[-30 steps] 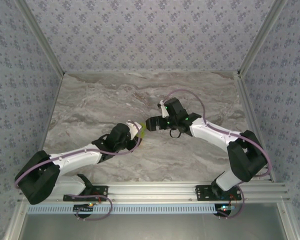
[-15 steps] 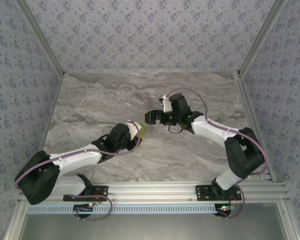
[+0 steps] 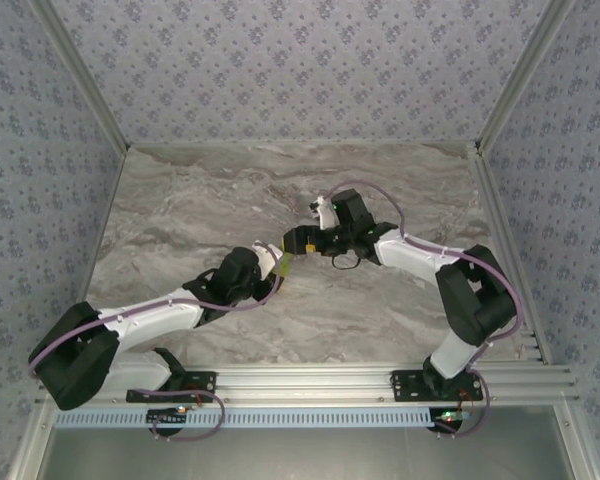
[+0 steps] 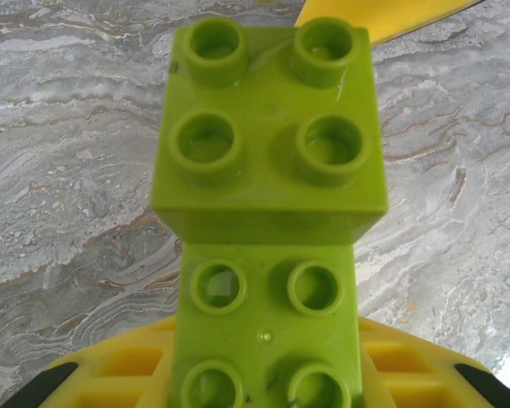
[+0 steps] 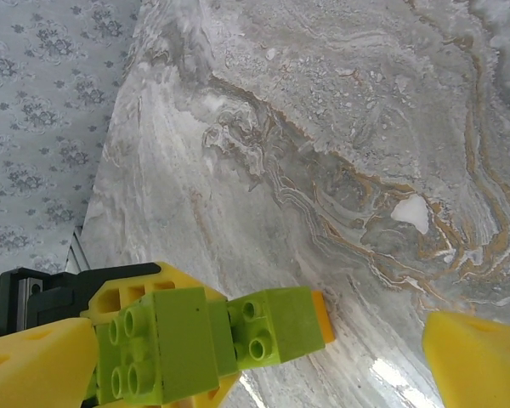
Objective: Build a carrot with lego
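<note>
Lime-green studded plastic bricks, stacked and joined, with a sliver of orange brick at the far tip, make up the small brick carrot so far. Left end effector is pressed together on it, yellow pads pinching the green leaf end. Carrot sits mid-table, low over the grey marble tabletop or resting on it, can't tell which, tip pointing across the front of the other arm. Right end effector is spread wide and empty, a yellow finger on either side of the carrot's free end, no contact visible.

Step in hand, my read: right arm is lining up to take or press the free end. To do it well:
- centre the spread fingers on the orange tip
- go square to the flat brick faces, not the corners
- close slowly, with a firm left grip so the studs don't pop apart
- don't squeeze across a seam between bricks

Look of the thing: left wrist view gives two green four-stud blocks, upper one overhanging the lower, glossy, faint scuffs. Total green count unclear.
</note>
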{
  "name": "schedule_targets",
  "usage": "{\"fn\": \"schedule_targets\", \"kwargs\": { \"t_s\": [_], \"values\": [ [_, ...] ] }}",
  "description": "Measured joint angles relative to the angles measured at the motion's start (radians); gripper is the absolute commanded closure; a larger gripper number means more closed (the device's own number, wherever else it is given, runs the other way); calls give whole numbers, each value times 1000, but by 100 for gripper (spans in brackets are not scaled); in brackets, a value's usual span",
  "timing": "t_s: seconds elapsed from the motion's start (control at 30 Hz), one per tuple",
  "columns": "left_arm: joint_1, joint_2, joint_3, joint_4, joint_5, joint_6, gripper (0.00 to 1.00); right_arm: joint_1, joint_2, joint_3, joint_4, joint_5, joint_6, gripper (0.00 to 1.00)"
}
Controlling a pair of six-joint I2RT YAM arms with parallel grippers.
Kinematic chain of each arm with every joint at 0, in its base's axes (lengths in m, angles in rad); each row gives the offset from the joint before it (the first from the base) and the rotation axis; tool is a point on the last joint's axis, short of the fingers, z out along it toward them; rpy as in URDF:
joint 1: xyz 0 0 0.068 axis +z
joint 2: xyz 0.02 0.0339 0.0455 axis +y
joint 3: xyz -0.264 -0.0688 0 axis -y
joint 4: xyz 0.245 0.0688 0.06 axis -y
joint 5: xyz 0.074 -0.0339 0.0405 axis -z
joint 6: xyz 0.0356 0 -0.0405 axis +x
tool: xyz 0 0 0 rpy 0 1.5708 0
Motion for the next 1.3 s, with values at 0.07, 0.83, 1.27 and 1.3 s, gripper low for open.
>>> {"fn": "schedule_targets", "kwargs": {
  "t_s": [0.07,0.83,1.27,1.3],
  "values": [
    [0,0,0,0,0,0,74,0,8,1,0,-4,0,0],
    [0,0,0,-4,0,-4,57,17,24,3,-38,-3,-9,0],
    [0,-16,0,3,2,-4,49,31,37,3,-45,4,-12,0],
    [0,-19,0,3,4,-4,48,31,39,4,-45,4,-12,0]
  ]
}}
